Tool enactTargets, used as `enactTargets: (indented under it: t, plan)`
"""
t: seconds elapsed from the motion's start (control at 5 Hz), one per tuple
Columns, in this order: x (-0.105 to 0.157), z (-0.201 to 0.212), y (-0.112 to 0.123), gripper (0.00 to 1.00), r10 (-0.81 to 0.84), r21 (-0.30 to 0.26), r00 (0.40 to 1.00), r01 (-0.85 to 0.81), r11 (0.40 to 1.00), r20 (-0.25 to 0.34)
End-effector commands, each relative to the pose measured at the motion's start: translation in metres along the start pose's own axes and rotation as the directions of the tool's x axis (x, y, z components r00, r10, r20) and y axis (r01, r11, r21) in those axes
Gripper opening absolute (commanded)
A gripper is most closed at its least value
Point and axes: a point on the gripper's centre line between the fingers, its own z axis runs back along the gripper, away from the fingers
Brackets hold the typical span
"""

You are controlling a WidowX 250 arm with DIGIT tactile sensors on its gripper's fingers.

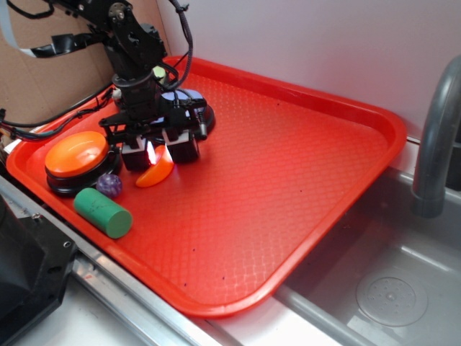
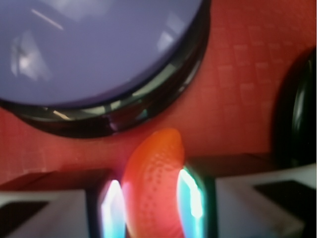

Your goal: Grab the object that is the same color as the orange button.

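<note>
The object, a small glossy orange crescent (image 1: 157, 175), lies on the red tray (image 1: 310, 144), just right of the orange button (image 1: 75, 151), a large dome on a black base. My gripper (image 1: 157, 160) stands low over the crescent. In the wrist view the crescent (image 2: 153, 173) fills the gap between the two glowing pads, and my gripper (image 2: 151, 208) is shut on it, both pads against its sides. One tip of the crescent sticks out past the fingers toward the lavender button (image 2: 94, 44).
A green cylinder (image 1: 102, 212) and a small purple ball (image 1: 109, 184) lie near the tray's front left edge. The lavender-blue button (image 1: 191, 99) sits right behind the gripper. A steel sink (image 1: 389, 288) and faucet (image 1: 432, 144) are to the right.
</note>
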Motion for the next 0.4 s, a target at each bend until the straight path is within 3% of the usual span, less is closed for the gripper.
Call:
enactTargets:
  t: [0.0,0.2]
  plan:
    - [0.0,0.016,0.0,0.0,-0.06,-0.004,0.997,0.061,0.998,0.042]
    - [0.007,0.044,-0.012,0.0,-0.099,-0.021,0.995,0.099,0.995,0.013]
